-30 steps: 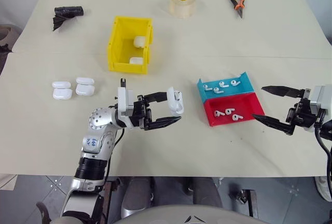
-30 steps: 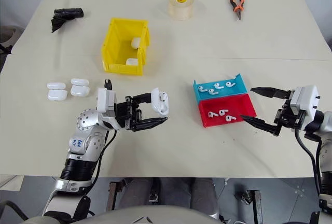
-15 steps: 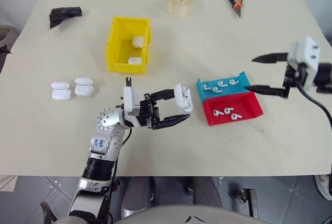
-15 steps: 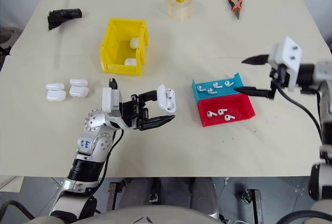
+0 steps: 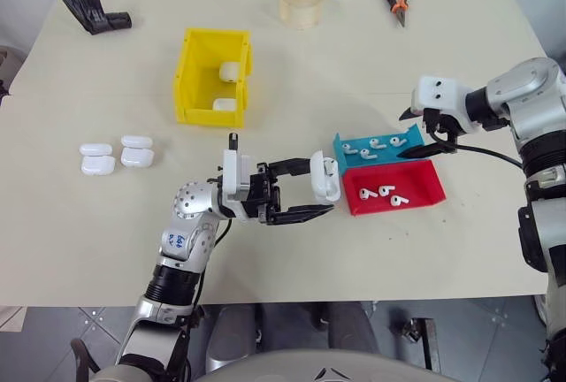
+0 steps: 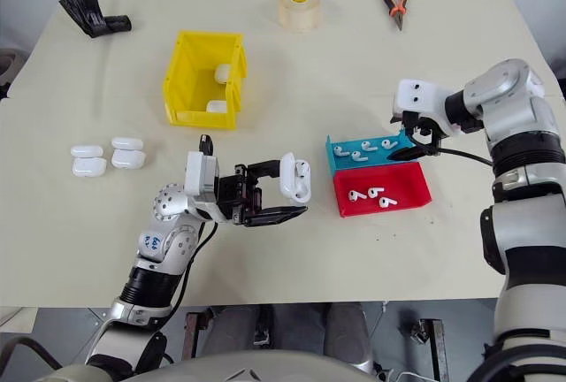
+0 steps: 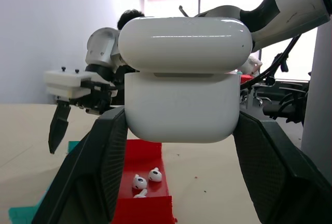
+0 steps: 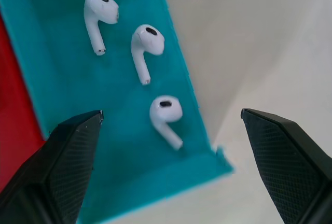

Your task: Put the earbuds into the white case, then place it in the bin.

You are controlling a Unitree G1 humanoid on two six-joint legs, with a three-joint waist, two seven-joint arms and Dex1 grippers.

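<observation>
A: What could go wrong from here?

B: The earbuds (image 8: 165, 114) are tiny and glossy and lie close together in the blue tray (image 5: 413, 133). In my judgement the wide jaws could nudge a neighbour, catch the tray's wall, or squeeze a bud so it slips out sideways. The tray looks light and might slide.

A: State of the right gripper (image 5: 423, 133)?

B: Fingers spread wide, pointing down over the blue tray's end, straddling one earbud and touching nothing. More earbuds lie in the red tray (image 5: 430, 198) just beside it.

A: And the left gripper (image 5: 318, 198)?

B: Its fingers (image 7: 101, 162) pinch the white case (image 7: 182, 80) by its sides, lid apparently closed, held above the table (image 5: 495, 64) near the trays. The yellow bin (image 5: 188, 77) stands well apart, with two cases inside.
</observation>
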